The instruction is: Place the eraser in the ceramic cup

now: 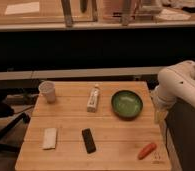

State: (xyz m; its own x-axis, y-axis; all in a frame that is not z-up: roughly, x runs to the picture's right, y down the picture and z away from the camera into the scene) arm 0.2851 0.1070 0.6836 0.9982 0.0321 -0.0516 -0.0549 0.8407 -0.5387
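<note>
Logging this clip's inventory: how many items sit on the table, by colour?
White: 3 (ceramic cup, tube, flat block)
Green: 1 (bowl)
Black: 1 (bar)
Orange: 1 (piece)
Total: 6
Gripper in view; arm beside table's right edge.

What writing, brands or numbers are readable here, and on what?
Nothing readable.
Label on the white tube: too blurred to read.
Small marks on the table's front right corner: too small to read.
The ceramic cup and green bowl: no writing shows.
The gripper, under the white arm at the table's right edge: none shows.
</note>
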